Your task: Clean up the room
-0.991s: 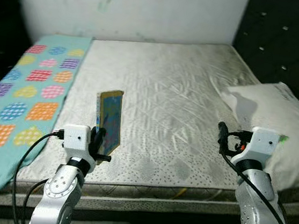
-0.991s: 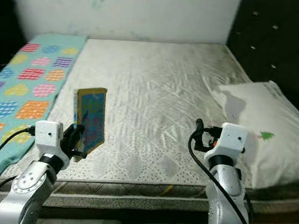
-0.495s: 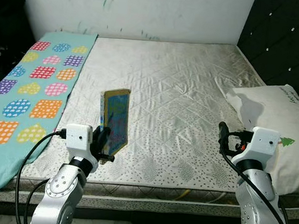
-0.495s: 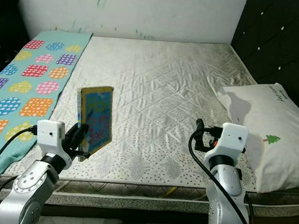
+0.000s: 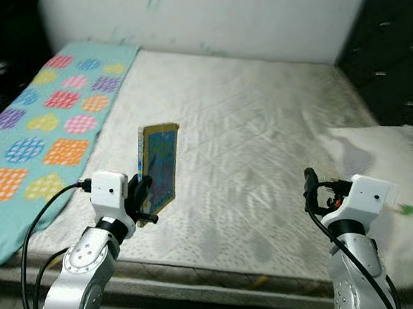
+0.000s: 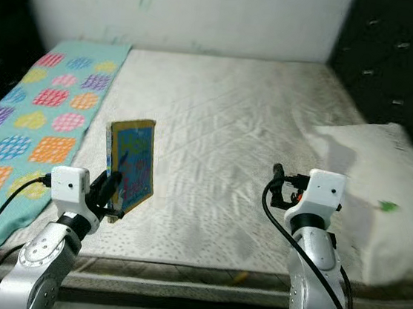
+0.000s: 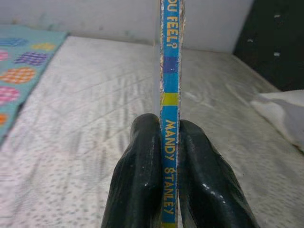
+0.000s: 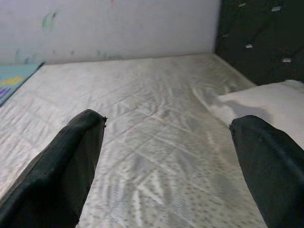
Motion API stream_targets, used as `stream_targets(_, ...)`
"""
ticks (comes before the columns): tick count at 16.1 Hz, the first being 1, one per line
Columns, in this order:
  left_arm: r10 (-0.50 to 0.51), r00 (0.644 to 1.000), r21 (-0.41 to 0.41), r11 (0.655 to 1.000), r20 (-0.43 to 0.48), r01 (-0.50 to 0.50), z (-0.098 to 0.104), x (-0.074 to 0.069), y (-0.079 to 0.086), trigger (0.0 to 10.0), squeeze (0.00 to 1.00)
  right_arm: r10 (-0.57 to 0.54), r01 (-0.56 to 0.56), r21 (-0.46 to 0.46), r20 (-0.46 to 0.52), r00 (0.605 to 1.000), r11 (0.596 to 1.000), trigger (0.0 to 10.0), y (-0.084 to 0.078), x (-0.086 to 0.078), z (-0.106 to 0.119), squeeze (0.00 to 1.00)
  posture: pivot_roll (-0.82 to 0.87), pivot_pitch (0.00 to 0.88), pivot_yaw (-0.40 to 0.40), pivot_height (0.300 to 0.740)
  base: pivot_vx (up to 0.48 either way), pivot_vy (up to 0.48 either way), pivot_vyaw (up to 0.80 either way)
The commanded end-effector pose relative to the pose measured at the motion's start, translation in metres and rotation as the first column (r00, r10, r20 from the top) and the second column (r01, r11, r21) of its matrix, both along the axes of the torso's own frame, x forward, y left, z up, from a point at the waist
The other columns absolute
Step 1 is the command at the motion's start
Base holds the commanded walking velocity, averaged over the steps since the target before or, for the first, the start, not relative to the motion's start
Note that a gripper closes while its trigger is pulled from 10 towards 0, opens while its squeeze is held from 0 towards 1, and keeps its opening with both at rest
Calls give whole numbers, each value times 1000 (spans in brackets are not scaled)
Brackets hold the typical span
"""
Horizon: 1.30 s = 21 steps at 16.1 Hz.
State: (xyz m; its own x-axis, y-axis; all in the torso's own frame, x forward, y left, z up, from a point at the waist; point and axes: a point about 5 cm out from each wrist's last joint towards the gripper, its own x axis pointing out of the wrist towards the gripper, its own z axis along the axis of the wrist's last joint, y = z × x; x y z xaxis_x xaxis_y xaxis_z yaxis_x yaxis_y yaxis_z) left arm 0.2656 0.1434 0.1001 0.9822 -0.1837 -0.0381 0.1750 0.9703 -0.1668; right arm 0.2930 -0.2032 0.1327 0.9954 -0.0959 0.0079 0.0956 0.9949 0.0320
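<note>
Holding steady since a second ago, the left gripper (image 5: 140, 201) stays clamped on the book (image 5: 157, 165), upright above the mattress (image 5: 267, 146) edge; right gripper (image 6: 276, 183) spread, empty. Book awaits stowing.

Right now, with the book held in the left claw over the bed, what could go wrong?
The left claw pinches the thin book only at its lower spine, so it may tilt or slip onto the mattress. The head views are blurred, so placing it could be misjudged.
</note>
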Motion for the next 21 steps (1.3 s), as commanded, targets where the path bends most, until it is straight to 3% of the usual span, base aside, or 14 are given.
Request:
stream_targets(1,14,999,21,1000,37,-14,7,1,4,10000,0,18,-18,-5,3,1000,1000,10000,4,2,0,0,-99,6,54,740,0,0,0)
stream_targets(13,13,999,19,1000,39,-14,7,2,2,10000,0,22,-22,-12,1,1000,1000,10000,2,2,-1,0,-103,1,50,740,0,-237,0)
stream_targets(14,17,999,-17,1000,40,-17,7,2,2,10000,0,22,-22,-14,0,1000,1000,10000,2,2,-1,0,-103,0,51,740,0,0,0)
stream_targets(21,-3,998,-29,1000,63,5,10,0,0,10000,0,23,-23,-22,-1,1000,999,10000,1,2,-2,0,-104,4,50,740,0,0,0)
